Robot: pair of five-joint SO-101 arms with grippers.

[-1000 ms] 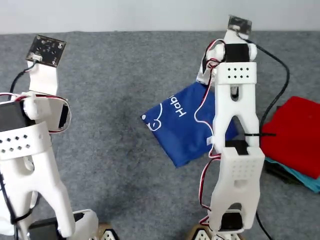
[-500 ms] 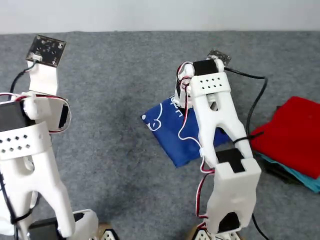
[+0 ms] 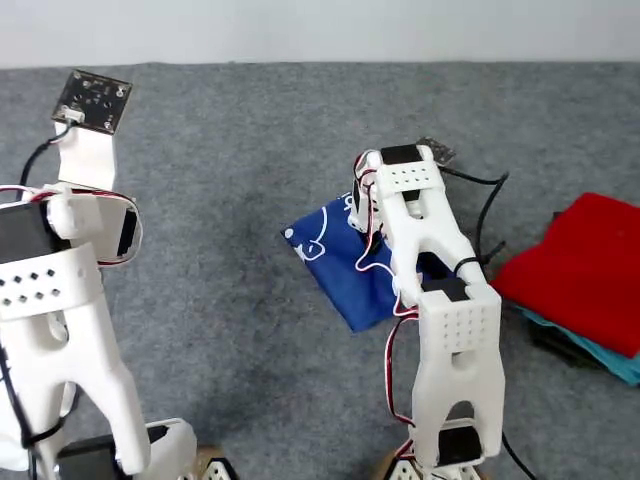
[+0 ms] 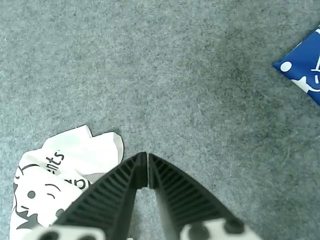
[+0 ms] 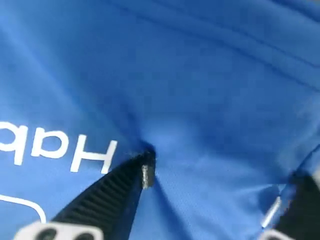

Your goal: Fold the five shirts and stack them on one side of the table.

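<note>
1. At the left of the high view stood the left arm (image 3: pixel 60 300), white, raised over the grey table (image 3: pixel 230 150).
2. In the left wrist view, the left gripper (image 4: pixel 148 172) hung above bare grey surface with its two black ridged fingers pressed together, holding nothing.
3. Just beside that gripper lay a crumpled white shirt (image 4: pixel 60 175) with black print, unfolded and flat on the table.
4. Near the middle of the table lay the blue shirt (image 3: pixel 335 265) with white print, folded into a rough rectangle and turned at an angle, one corner pointing toward the left arm.
5. The right arm (image 3: pixel 430 230) leaned over the blue shirt from the near edge and covered much of its right half.
6. In the right wrist view, the right gripper (image 5: pixel 220 180) was down on the blue shirt with its fingers apart. One fingertip (image 5: pixel 142 170) dug into the cloth, which puckered around it, and blue fabric filled the gap between the fingers.
7. At the far right sat a stack: a folded red shirt (image 3: pixel 585 270) on top, a teal shirt (image 3: pixel 610 360) under it, and a dark layer (image 3: pixel 550 340) at the bottom.
</note>
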